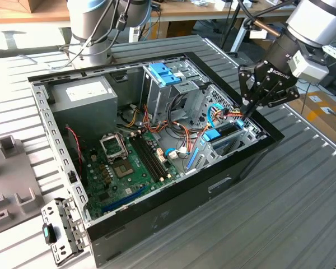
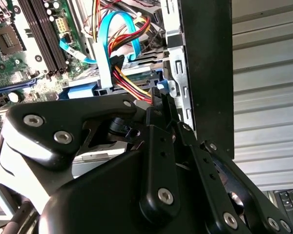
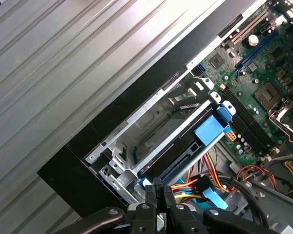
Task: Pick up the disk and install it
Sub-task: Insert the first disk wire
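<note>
Power-supply box [image 1: 85, 94]: at the exterior view's left inside the open case [image 1: 173, 196], far from the work.
Motherboard [image 1: 129, 162]: on the case floor, uncovered.
Blue bracket [image 1: 163, 73]: on top of the metal cage, not touched.
Disk [image 1: 227, 133]: low in the bay at the case corner, at the exterior view's right; blue rail along its side; long axis parallel to the near case wall.
Gripper [image 1: 247, 110]: fingers [image 3: 158, 195] nearly closed, likely on something thin; tips just beside the disk's cable end, likely pushing along the long axis.

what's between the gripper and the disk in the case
A bundle of red, yellow and blue cables, seen in the exterior view, runs between the gripper and the disk.
</note>
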You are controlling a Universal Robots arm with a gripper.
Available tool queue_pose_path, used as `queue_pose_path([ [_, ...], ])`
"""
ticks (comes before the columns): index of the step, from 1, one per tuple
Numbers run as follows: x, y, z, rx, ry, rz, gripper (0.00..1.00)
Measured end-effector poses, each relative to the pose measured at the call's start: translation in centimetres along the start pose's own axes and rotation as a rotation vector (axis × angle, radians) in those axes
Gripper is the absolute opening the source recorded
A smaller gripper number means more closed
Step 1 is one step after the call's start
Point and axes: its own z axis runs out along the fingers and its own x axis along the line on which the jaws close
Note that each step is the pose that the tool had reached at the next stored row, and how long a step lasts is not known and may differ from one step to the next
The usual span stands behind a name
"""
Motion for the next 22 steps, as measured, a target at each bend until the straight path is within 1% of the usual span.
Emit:
queue_pose_path([
  [8, -0.66, 0.65, 0.2, 0.0, 0.0, 0.0, 0.17],
  [12, -0.68, 0.66, 0.23, -0.001, 0.0008, -0.002, 0.17],
  [14, -0.7, 0.69, 0.37, -0.001, 0.0008, -0.002, 0.17],
  [17, -0.67, 0.71, 0.82, -0.0011, 0.0007, -0.002, 0.17],
  [18, -0.94, 0.99, 1.08, -0.0009, 0.0006, -0.002, 0.17],
  [19, -1.68, 1.7, 1.35, -0.0006, 0.0003, -0.002, 0.17],
  [20, -2.54, 2.52, 1.45, 0.0149, -0.0145, -0.004, 0.17],
  [21, -2.59, 2.57, 1.44, 0.0155, -0.014, -0.004, 0.17],
  [22, -2.59, 2.57, 1.54, 0.0494, 0.0212, -0.007, 0.17],
])
